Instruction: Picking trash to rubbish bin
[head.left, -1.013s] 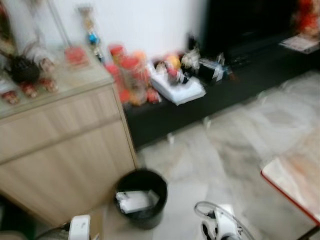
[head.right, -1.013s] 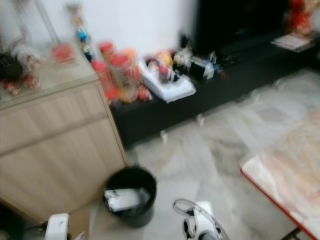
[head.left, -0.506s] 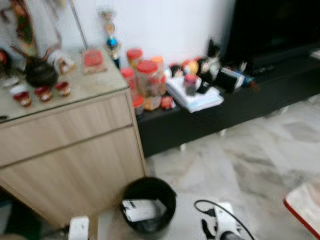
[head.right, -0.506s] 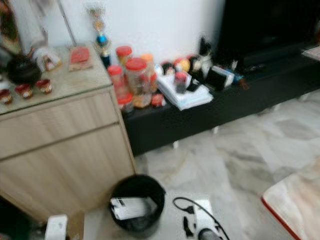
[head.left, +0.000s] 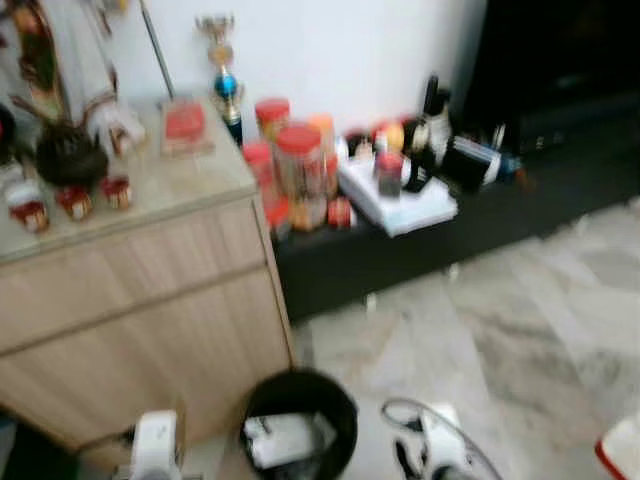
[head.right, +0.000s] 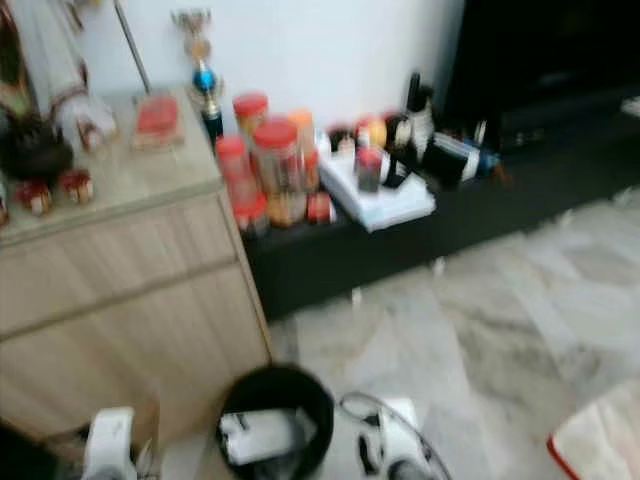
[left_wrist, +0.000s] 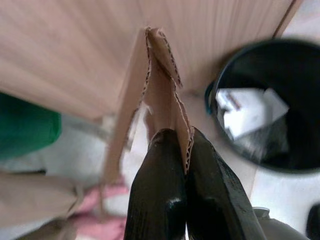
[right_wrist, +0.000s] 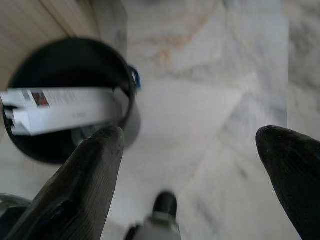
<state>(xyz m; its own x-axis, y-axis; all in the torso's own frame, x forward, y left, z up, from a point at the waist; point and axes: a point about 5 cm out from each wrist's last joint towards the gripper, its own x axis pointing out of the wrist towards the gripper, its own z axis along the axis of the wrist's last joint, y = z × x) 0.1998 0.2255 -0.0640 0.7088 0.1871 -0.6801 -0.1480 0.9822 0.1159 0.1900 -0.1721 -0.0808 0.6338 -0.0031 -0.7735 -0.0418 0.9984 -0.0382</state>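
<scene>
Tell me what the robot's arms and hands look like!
Each hand has two long black fingers with rounded tips. The left hand has smooth, shiny fingers; the right hand has finely ribbed fingers. From the head camera, the wrists look whitish-silver, and a thin dark cable loops by the right one.

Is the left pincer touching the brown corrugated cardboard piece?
Touching. In the left wrist view, the left pincer has its two black fingers shut on the lower edge of the brown corrugated cardboard piece.

Head views motion-blurred; jars (head.left: 298, 170) on low shelf unreadable; bin (head.left: 300, 420) cut by bottom edge.
</scene>
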